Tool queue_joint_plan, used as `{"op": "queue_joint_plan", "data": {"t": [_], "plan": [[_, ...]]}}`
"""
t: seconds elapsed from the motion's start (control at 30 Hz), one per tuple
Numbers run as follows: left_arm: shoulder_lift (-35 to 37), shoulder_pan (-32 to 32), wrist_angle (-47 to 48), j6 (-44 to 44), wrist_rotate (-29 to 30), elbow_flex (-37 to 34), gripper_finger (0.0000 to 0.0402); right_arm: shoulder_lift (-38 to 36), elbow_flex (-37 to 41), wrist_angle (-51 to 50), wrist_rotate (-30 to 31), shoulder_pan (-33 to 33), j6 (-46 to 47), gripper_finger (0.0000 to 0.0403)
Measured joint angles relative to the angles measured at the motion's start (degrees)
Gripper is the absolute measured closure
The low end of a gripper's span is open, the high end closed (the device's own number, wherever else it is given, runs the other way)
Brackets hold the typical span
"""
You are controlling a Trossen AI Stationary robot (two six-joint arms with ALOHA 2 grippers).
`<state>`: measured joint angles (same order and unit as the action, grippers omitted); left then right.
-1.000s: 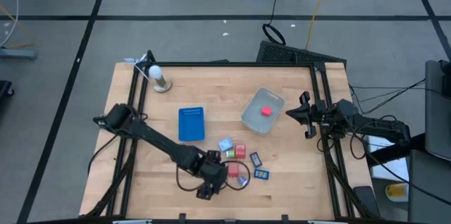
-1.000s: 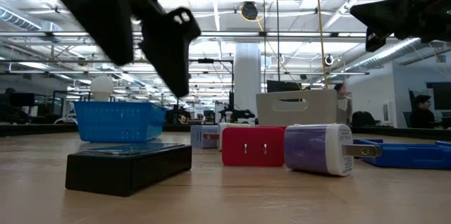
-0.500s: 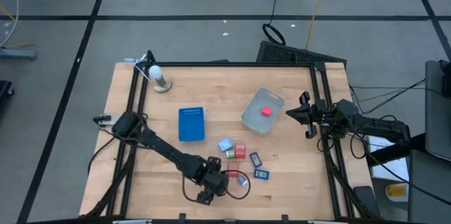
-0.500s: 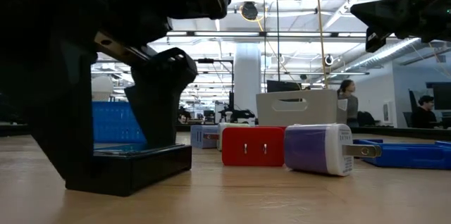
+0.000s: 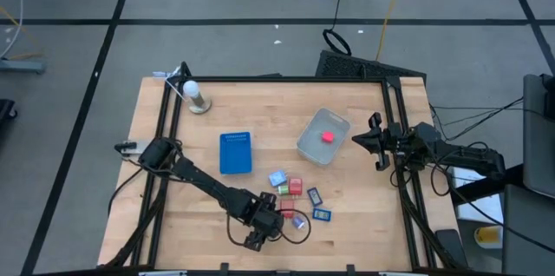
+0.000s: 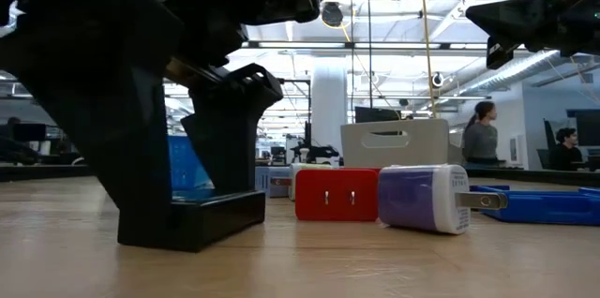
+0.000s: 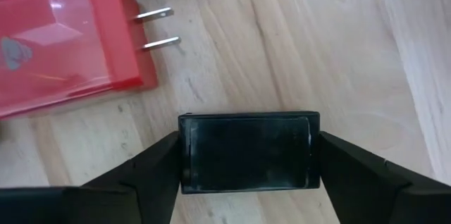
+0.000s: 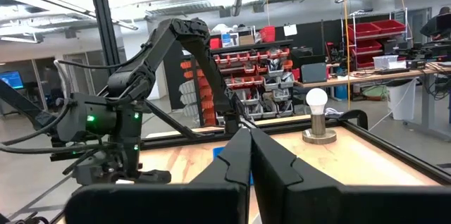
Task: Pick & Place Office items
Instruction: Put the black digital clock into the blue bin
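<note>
The wooden worktop (image 5: 199, 146) sits in a big open room with grey floor around it and bright lights and shelves far behind.

Nearest the front edge, at about 6 o'clock on the worktop, the left hand (image 7: 246, 155) is down on the wood. Its two fingers (image 7: 144, 171) stand apart, one on each short end of a small black block (image 7: 246, 152). They are right up against the ends, but I cannot tell if they are squeezing it yet. The block lies flat, and its long side runs straight from one finger to the other. So the hand only has to close in along that line. I think the grab is just about to happen, and the block has not left the wood.

Just beside the block, toward 3 o'clock, lies a red plug (image 7: 67, 41) with two metal pins, and next to it a purple plug (image 6: 422, 197). A few more small blue, red and green pieces (image 5: 299, 193) lie close behind them.

Farther back sit a blue tray (image 5: 235, 152) at the middle and a clear tub (image 5: 310, 147) toward 2 o'clock with one red piece (image 5: 328, 135) inside. A white bulb on a stand (image 5: 195, 95) is at 11 o'clock.

The right hand (image 5: 375, 142) waits at 3 o'clock by the worktop's edge, fingers pressed together, holding nothing. The left arm is much nearer to the block.
</note>
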<state>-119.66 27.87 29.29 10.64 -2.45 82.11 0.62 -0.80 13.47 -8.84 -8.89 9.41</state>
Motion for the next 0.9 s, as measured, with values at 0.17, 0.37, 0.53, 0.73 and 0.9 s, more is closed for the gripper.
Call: {"op": "queue_joint_plan", "data": {"t": [0.17,0.37,0.53,0.73,0.9], "plan": [[0.29,-0.23,0.65,-0.43,-0.96,0.0,0.0118,0.0,0.0,-0.02,0.0,0.0,0.0,0.0403],[2.72,-0.19,2.38,-2.92,-0.53,-0.04,0.0118,0.0,0.02,-0.04,0.0,0.01,-0.02,0.0403],[6.68,-0.32,3.37,-3.48,3.13,-0.04,0.0118,0.0,0.0,-0.17,0.0,-0.01,-0.02,0.0403],[12.73,-0.21,3.27,-1.27,6.06,-0.04,0.0118,-0.01,0.01,-0.31,0.0,0.0,-0.02,0.0403],[18.95,-0.25,2.72,-0.04,10.54,-0.04,0.0118,0.0,0.0,-0.33,0.0,0.01,-0.02,0.0403]]}}
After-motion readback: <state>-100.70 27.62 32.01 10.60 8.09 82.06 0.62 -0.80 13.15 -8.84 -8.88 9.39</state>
